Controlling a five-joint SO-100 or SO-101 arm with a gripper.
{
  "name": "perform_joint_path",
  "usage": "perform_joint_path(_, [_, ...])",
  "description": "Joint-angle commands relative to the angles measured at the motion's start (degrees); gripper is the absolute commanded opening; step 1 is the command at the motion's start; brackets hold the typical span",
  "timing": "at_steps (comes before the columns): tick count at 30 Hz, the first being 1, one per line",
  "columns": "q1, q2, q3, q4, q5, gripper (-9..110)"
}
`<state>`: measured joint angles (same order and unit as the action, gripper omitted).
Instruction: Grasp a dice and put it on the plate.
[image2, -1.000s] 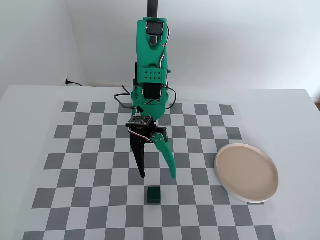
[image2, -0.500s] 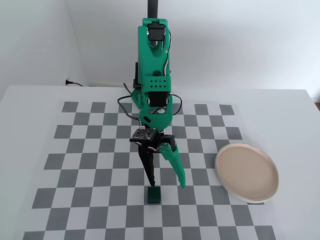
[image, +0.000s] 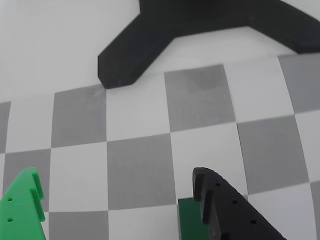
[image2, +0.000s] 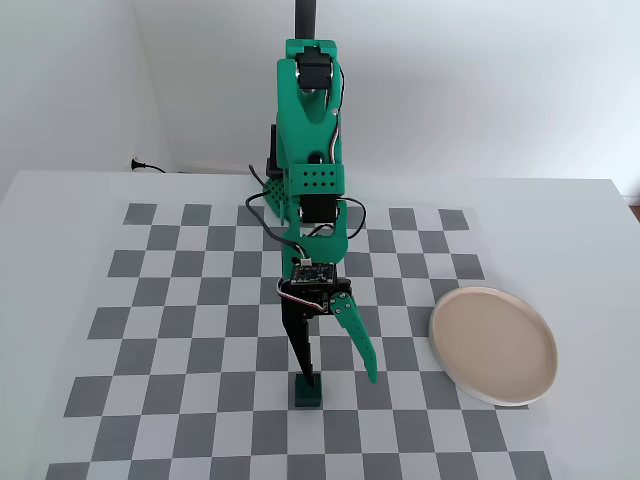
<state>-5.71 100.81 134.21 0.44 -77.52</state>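
Note:
The dice (image2: 305, 396) is a small dark green cube on the checkerboard, near the front edge of the fixed view. My gripper (image2: 342, 380) hangs open just above the board. Its black finger (image2: 303, 345) ends right at the dice's top edge and covers part of it, while the green finger (image2: 359, 345) points toward the plate. In the wrist view only a corner of the dice (image: 190, 220) shows, on the inner side of the black finger (image: 225, 210); the gripper (image: 115, 174) holds nothing. The plate (image2: 493, 345), beige-pink with a white rim, lies empty to the right.
The checkerboard mat (image2: 180, 330) covers the white table. A black forked stand foot (image: 150, 40) rests on the table beyond the mat in the wrist view. A wall stands behind the arm's base (image2: 275, 195), with a cable (image2: 145, 166) at the left.
The arm has reached forward and down over the second. The black fingertip went from a square short of the dice to overlapping its top edge in view. Dice and plate have not moved.

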Motion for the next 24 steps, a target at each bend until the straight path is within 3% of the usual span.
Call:
perform_joint_path(1, [-0.4,-0.2,-6.2,-4.2,-6.1,27])
perform_joint_path(8, [-0.5,-5.4,-7.3,-11.7,-12.2,27])
perform_joint_path(24, [-1.2,-9.6,-11.6,-9.2,-7.9,27])
